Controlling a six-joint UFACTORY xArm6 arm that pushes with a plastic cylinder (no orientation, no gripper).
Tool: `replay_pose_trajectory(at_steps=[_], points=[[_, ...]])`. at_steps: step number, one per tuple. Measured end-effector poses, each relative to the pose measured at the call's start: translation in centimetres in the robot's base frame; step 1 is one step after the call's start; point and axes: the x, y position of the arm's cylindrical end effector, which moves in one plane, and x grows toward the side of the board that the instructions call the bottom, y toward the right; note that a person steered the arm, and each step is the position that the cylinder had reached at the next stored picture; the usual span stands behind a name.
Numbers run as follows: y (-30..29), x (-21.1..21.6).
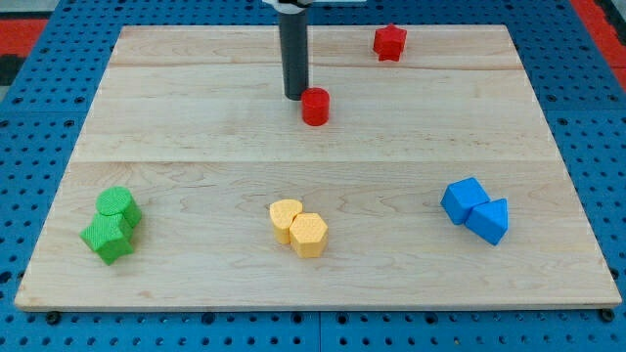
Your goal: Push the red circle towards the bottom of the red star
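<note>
The red circle (315, 106) is a short red cylinder in the upper middle of the wooden board (196, 127). The red star (389, 42) lies near the view's top, up and to the right of the circle. My tip (296, 96) stands just left of the red circle, touching or nearly touching its upper left side. The dark rod rises from it to the view's top edge.
Two green blocks (113, 224) sit together at the lower left. Two yellow blocks (298, 227) sit at the bottom centre. Two blue blocks (476, 210) sit at the lower right. A blue pegboard (587, 117) surrounds the board.
</note>
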Motion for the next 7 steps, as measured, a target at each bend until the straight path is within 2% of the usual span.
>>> replay_pose_trajectory(at_steps=[1,3,5,6,7], points=[[-0.2,2.9],[-0.2,4.5],[0.0,7.9],[-0.6,7.3],[1.8,6.7]])
